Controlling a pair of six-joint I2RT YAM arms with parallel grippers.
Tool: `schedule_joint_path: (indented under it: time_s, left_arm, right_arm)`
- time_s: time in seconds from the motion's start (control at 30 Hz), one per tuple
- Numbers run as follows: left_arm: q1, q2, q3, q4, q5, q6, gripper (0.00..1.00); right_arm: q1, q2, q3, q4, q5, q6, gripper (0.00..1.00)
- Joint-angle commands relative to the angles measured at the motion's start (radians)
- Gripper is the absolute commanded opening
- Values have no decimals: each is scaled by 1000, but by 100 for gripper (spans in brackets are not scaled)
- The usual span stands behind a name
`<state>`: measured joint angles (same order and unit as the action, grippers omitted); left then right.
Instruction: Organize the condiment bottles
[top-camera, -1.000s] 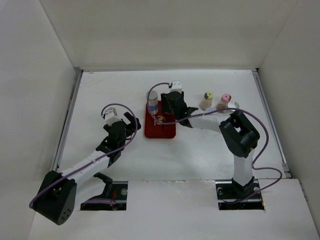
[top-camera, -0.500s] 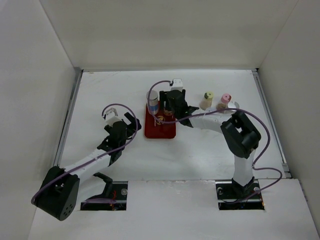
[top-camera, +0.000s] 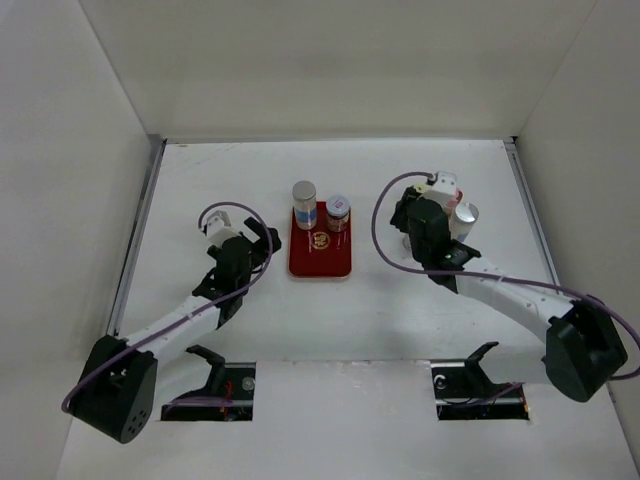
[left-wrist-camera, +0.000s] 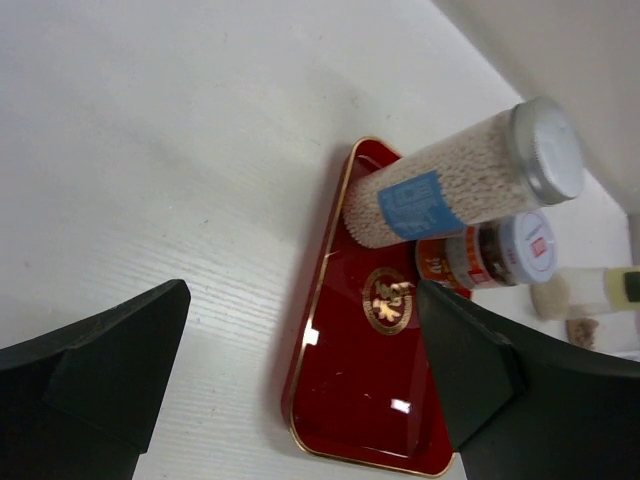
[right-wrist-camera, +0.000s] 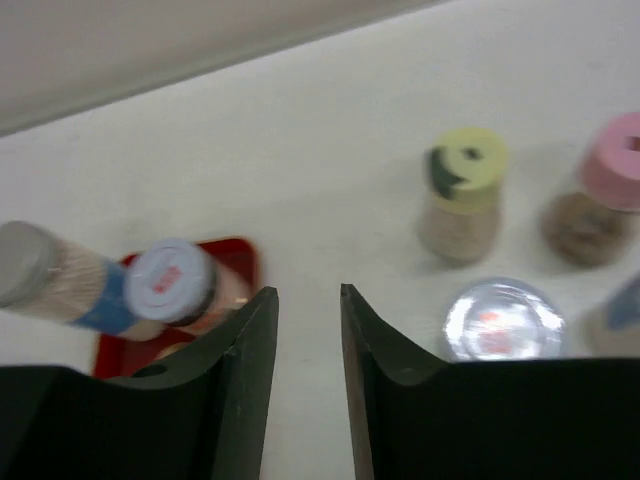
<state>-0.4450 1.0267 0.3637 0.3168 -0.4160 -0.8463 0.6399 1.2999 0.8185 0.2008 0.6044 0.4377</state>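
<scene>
Red lacquer showed on the tray (top-camera: 320, 258), which was set near the middle of the white table (top-camera: 200, 180). At the tray's far left corner a tall white bottle (top-camera: 304, 203) was stood upright, its long axis vertical and silver cap up. At the far right corner a shorter dark-filled bottle (top-camera: 338, 212) was stood likewise. Toward the table's right edge a yellow-capped bottle (right-wrist-camera: 460, 195), a pink-capped bottle (right-wrist-camera: 600, 190) and a silver-lidded bottle (right-wrist-camera: 498, 320) were also upright. Near them the right gripper (right-wrist-camera: 308, 300) was seen with its fingers almost together on nothing. The left gripper (left-wrist-camera: 300, 300) was spread wide off the tray's left edge. White walls (top-camera: 300, 60) enclosed the table.
</scene>
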Motion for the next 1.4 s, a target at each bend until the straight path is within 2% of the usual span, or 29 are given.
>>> schedule_joint_path:
  time_s: [0.0, 0.03, 0.07, 0.1, 0.17, 0.3, 0.5, 0.7, 0.87, 0.93, 1.0, 1.1, 1.17, 1.27, 1.37]
  left_arm:
    - [19, 67, 4, 64, 22, -20, 100]
    - [28, 79, -3, 73, 40, -25, 100]
    - [41, 84, -11, 82, 57, -31, 100]
    - [51, 87, -17, 93, 69, -37, 100]
    - [62, 90, -25, 111, 80, -40, 100]
    - [58, 113, -28, 125, 72, -40, 100]
    - [58, 180, -20, 153, 83, -48, 100]
    - [61, 220, -16, 169, 115, -66, 100]
    - [65, 210, -20, 169, 118, -68, 100]
    - [68, 208, -20, 169, 120, -68, 100]
    - [68, 208, -20, 169, 120, -68, 100]
    - [67, 210, -19, 169, 128, -73, 100]
    - [70, 210, -19, 169, 141, -80, 100]
    - [79, 210, -19, 169, 144, -83, 100]
    - [96, 196, -26, 169, 144, -85, 100]
  right_arm:
    - [-53, -53, -82, -92, 119, 73, 53]
    - [-61, -65, -96, -107, 130, 82, 70]
    - [-64, -70, -102, -121, 135, 87, 82]
    - [-70, -70, -104, -135, 135, 87, 91]
    - [-84, -47, -96, -161, 133, 87, 97]
    - [-118, 19, -73, -170, 123, 88, 98]
    - [-167, 130, -47, -137, 77, 90, 96]
    - [-190, 197, -53, 6, 34, 46, 89]
    - [-202, 220, -42, 32, 26, 33, 63]
    - [-196, 185, -54, 29, 35, 32, 56]
    - [-190, 104, -73, 25, 52, 19, 53]
    - [-113, 3, -59, -7, 38, -22, 51]
    - [-44, -5, -15, -58, 3, -24, 51]
    - [68, 39, 39, -43, -77, -13, 50]
    - [178, 152, 119, 40, -124, -30, 50]
